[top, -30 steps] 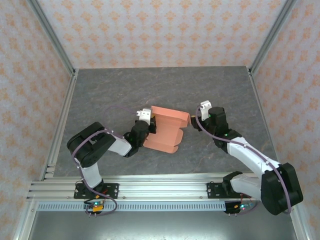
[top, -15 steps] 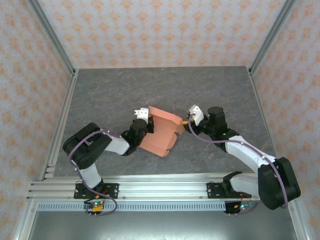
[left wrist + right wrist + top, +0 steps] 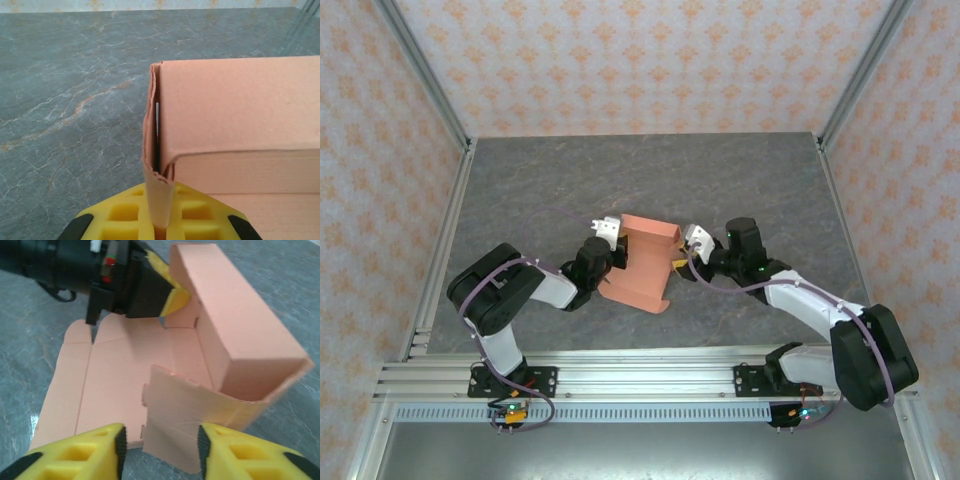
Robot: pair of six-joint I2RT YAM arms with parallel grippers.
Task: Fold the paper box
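My right gripper (image 3: 682, 262) has swung in leftward, jaws apart astride a side flap (image 3: 175, 420). The paper box (image 3: 645, 268), at frame centre, now stands taller on its right, so the fold advances. My left gripper (image 3: 616, 248) stays clamped on its left edge. Around it are a grey marbled table (image 3: 740, 180) and orange-patterned walls (image 3: 620, 60).

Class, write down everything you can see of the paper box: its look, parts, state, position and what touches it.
The paper box is thin, matte, salmon-orange cardboard, half folded. Its flat base panel with rounded tabs rests on the grey table, one long side is folded into a hollow raised wall, and a short end flap stands up. The left gripper pinches a wall edge; the right gripper has its jaws open astride the end flap.
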